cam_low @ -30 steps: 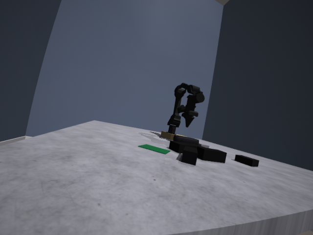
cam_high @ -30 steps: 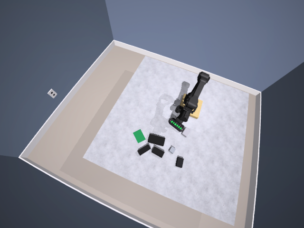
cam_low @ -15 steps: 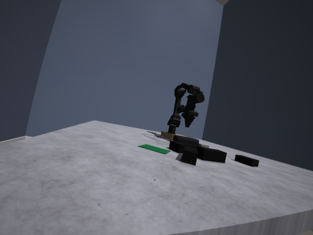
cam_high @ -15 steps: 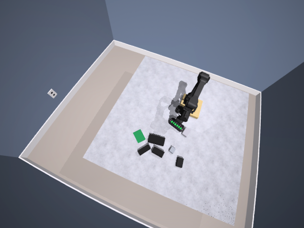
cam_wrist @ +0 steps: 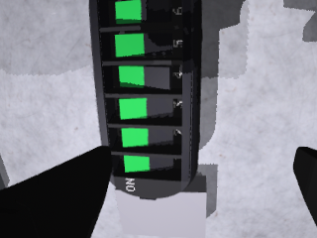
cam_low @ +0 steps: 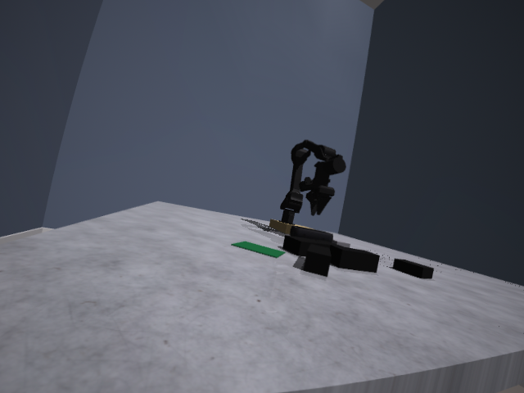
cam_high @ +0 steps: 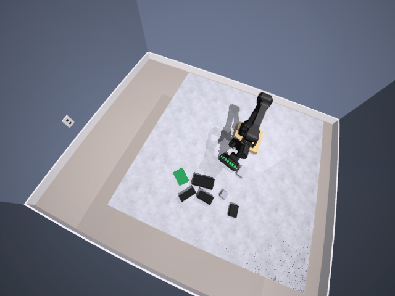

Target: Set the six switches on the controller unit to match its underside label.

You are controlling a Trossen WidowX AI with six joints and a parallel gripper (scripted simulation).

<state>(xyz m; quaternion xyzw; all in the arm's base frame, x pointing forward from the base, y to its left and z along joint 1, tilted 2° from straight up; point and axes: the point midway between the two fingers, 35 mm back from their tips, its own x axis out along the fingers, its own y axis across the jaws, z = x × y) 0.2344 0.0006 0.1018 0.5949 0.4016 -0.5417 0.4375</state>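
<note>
The dark grey controller unit point(cam_high: 229, 161) point(cam_low: 312, 233) point(cam_wrist: 190, 139) sits on the bench, switches facing up. In the wrist view its row of six switches runs top to bottom, green ends left and dark ends right, with ON printed near the lower end. Numbers 6 to 2 show. The dark ends at 5 and 6 look darker than the one at 4; I cannot tell each rocker's tilt for certain. The label underneath is hidden. My gripper point(cam_low: 315, 214) point(cam_wrist: 204, 158) is open and empty above the unit, its fingers spread wide near the unit's lower end in the wrist view.
A pale grey block point(cam_high: 242, 171) point(cam_wrist: 160, 213) is beside the unit's end. Dark blocks point(cam_high: 203, 180) point(cam_high: 186, 193) point(cam_high: 205, 196) point(cam_high: 233, 210), a small grey cube point(cam_high: 223, 193) and a flat green plate point(cam_high: 181, 176) point(cam_low: 258, 249) lie farther out. The arm stands by a wooden base point(cam_high: 256, 146).
</note>
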